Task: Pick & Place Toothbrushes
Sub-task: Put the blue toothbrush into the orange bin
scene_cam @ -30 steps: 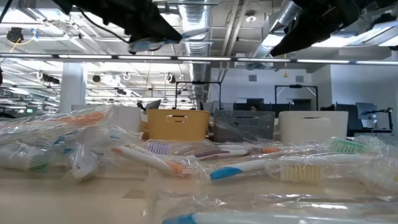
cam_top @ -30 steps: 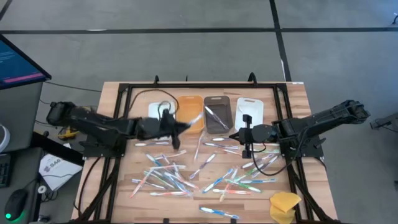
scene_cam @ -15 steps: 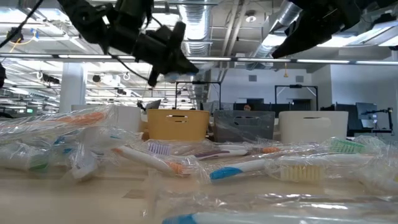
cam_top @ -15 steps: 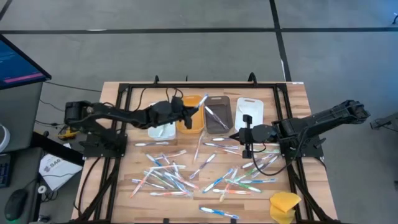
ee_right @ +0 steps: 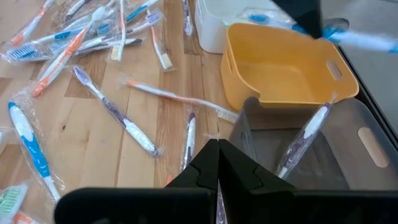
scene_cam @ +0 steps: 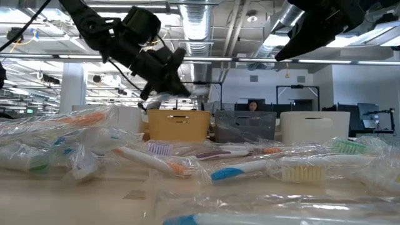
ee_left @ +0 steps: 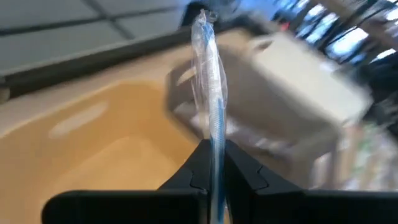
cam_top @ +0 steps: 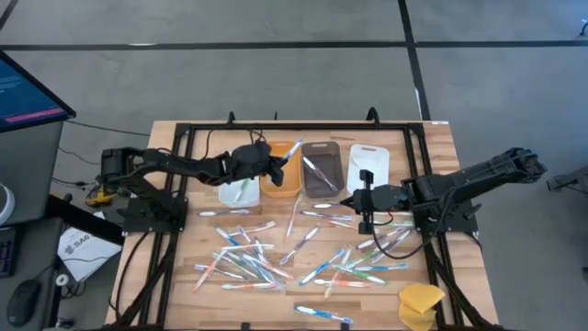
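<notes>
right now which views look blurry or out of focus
Left wrist view: motion-smeared bins behind the clear-wrapped blue toothbrush pinched in the shut left gripper. Low view: nearest wrapped toothbrushes soft, yellow plastic bin sharper. High view and right wrist view look crisp.

My left tool (ee_left: 214,171) is black and pinches a blue toothbrush (ee_left: 210,74) in clear wrap. Below it sits an orange-yellow bin (cam_top: 281,168), then a grey bin (cam_top: 322,169) and a white bin (cam_top: 368,162), on my light wooden surface (cam_top: 276,308).
</notes>
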Available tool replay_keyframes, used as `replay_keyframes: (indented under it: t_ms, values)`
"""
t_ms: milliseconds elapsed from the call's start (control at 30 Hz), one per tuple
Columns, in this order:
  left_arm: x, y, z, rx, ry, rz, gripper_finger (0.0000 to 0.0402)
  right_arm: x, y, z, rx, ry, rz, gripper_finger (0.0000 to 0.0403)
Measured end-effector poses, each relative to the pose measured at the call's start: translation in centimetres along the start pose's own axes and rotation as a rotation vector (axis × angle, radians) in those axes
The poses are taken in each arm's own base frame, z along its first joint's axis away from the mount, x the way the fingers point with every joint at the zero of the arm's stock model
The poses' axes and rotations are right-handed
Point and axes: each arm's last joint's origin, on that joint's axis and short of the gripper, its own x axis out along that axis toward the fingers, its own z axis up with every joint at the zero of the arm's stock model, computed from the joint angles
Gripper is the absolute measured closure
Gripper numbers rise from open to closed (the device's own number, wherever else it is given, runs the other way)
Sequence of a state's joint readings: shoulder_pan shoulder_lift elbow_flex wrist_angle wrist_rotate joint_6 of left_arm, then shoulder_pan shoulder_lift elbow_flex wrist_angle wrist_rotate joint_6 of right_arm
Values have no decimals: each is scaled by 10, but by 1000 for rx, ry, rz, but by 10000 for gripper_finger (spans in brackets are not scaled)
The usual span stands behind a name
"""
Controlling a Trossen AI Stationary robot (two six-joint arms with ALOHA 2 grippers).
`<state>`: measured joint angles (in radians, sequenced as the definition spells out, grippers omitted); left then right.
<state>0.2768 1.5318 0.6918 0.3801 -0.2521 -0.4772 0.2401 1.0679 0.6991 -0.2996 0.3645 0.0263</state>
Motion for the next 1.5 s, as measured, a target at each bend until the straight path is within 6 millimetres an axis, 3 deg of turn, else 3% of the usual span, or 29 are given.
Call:
replay_keyframes:
  t_ms: [500,1500]
  values:
    - [11,6,-13,19,18,110,392,0,0,2,-3,-17,-1,402]
    - [17,13,-25,29,126,102,391,0,0,2,-20,-16,0,402]
